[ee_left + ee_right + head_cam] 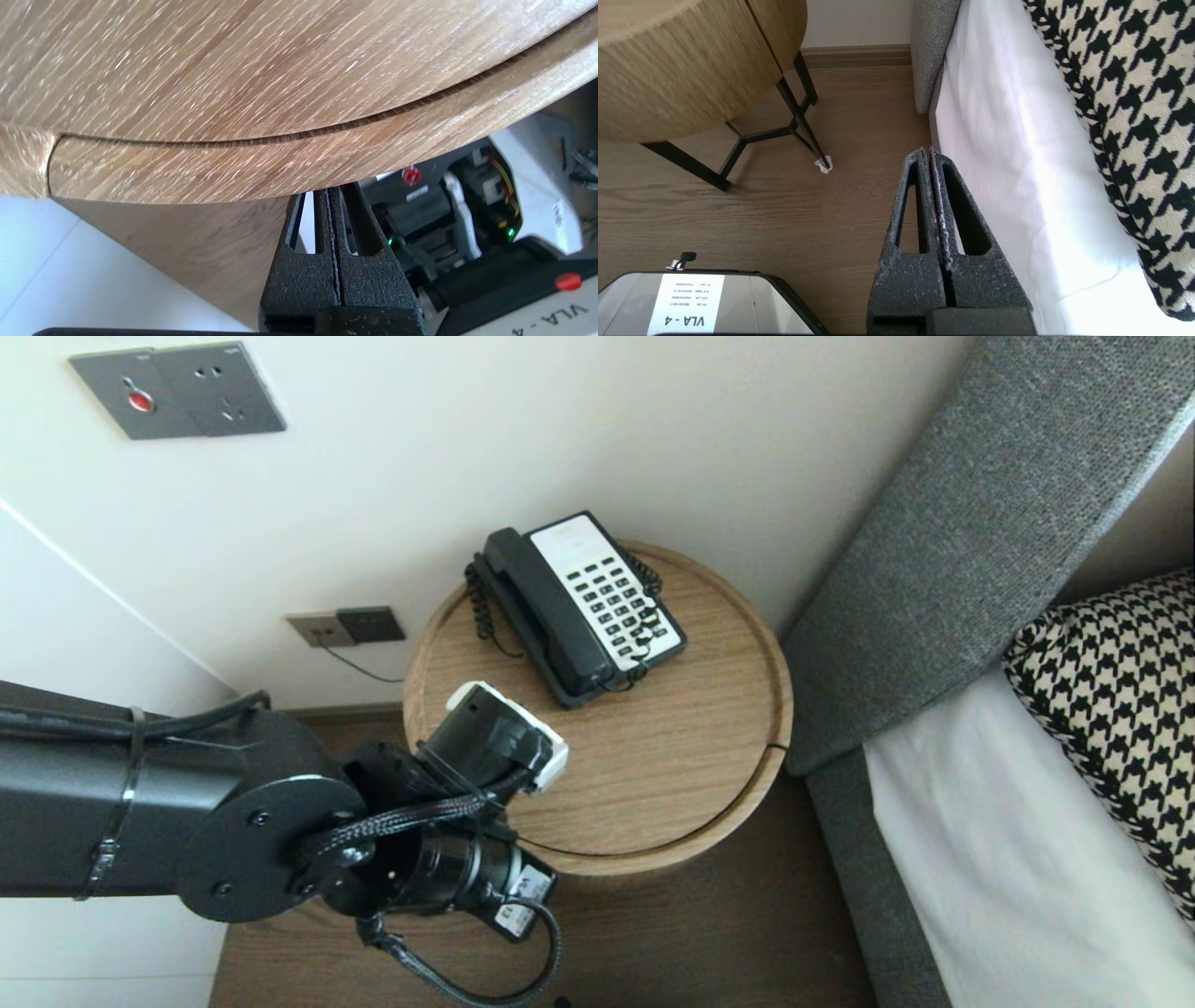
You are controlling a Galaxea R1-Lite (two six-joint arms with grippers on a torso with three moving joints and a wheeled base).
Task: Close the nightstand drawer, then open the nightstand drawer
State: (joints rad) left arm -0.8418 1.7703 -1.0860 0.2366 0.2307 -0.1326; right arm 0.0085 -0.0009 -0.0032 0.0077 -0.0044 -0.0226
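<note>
A black and white desk telephone point(579, 607) with a coiled cord sits at the back of a round wooden side table point(691, 747). My left arm point(495, 742) reaches in from the left over the table's near-left edge; its fingers are hidden in the head view. In the left wrist view my left gripper point(329, 190) is shut and empty, its tips close under the table's rim point(233, 163). My right gripper point(927, 150) is shut and empty, hanging parked above the wooden floor point(784, 219) beside the bed.
A grey upholstered headboard point(971, 532) and a bed with a white sheet point(1018, 868) and a houndstooth pillow point(1120, 700) stand to the right. Wall sockets point(345, 627) sit behind the table. The table's black metal legs point(798, 116) and my base point(686, 298) are below.
</note>
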